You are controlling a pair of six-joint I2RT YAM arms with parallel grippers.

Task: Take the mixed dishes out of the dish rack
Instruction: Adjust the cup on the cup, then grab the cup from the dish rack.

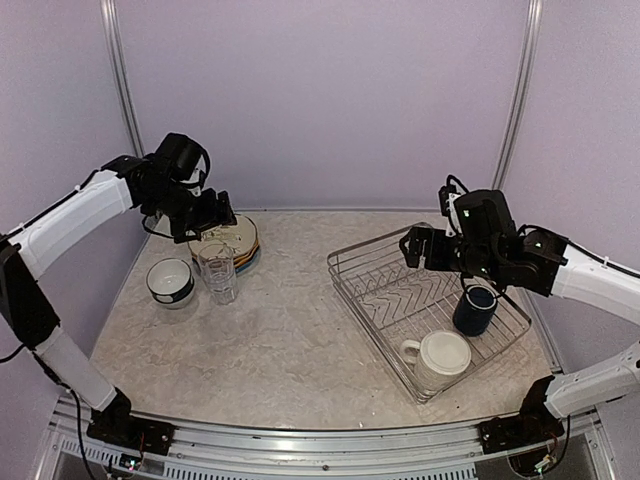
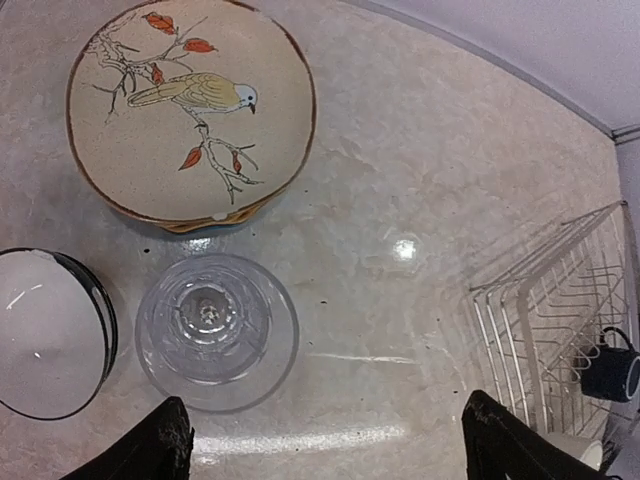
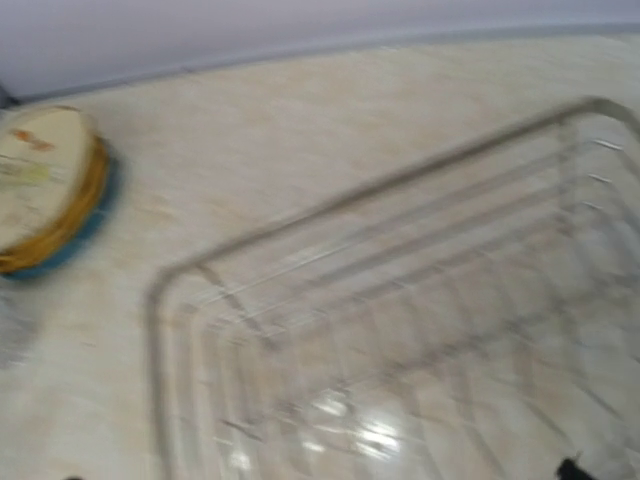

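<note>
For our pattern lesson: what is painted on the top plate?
Plate: bird on red-leafed branch; left wrist view.

The right wrist view is motion-blurred. The dish rack (image 3: 400, 185) fills the centre and right. It has silver wire walls, a rounded corner at lower left, and wire slots across its floor. Left of the rack, well apart from it, a stack of plates (image 3: 45, 190) lies on the pale marbled desk (image 3: 300, 130). The top plate is cream, with orange and blue rims beneath. Beyond the rack stands a lilac wall (image 3: 300, 30).

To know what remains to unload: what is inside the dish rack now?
Inside the dish rack stand a navy mug and a large cream mug. The right arm covers the rack's far right corner, so that part cannot be seen.
</note>
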